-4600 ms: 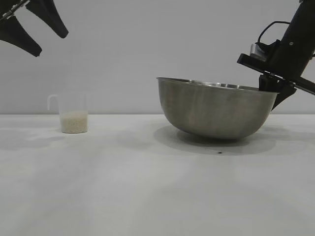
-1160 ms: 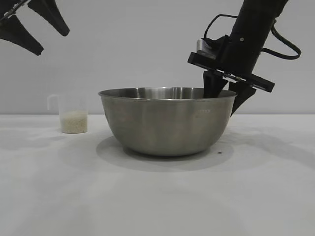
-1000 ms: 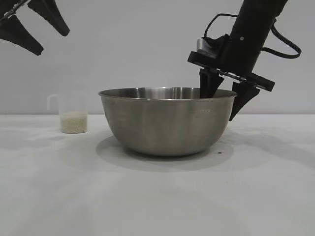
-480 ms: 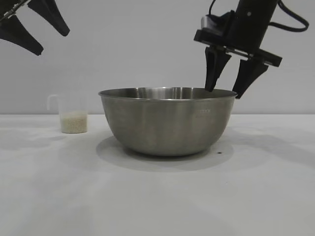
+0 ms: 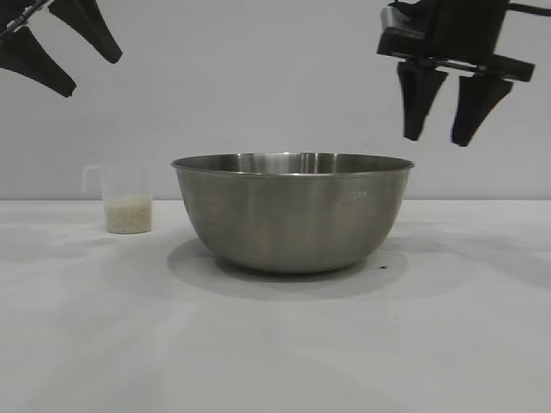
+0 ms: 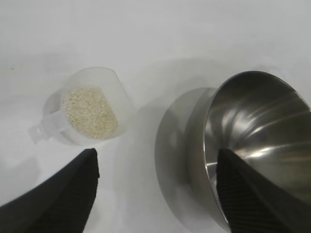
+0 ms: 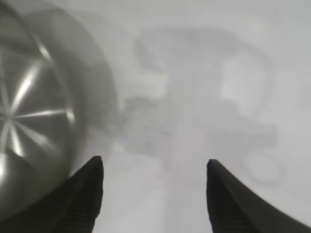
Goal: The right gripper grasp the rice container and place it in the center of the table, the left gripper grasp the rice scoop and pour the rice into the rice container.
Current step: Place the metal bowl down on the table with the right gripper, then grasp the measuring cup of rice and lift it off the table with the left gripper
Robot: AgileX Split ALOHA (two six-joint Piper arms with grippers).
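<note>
Right gripper (image 5: 441, 136) hangs open and empty above the bowl (image 5: 293, 211); left gripper (image 5: 73, 70) open, high over the cup (image 5: 127, 199). Bowl rests mid-table (image 5: 275, 344); rice (image 6: 91, 112) sits in the cup.

The rice container (image 5: 293, 211) now sits mid-worktop, shifted over from the right side. The right gripper (image 5: 439, 138) is off its rim, fingers spread and empty, and now hangs above and to the right of the rim, pointing almost straight down.

Open table (image 5: 275, 344) separates rice scoop (image 5: 126, 200) from rice container (image 5: 293, 211).
</note>
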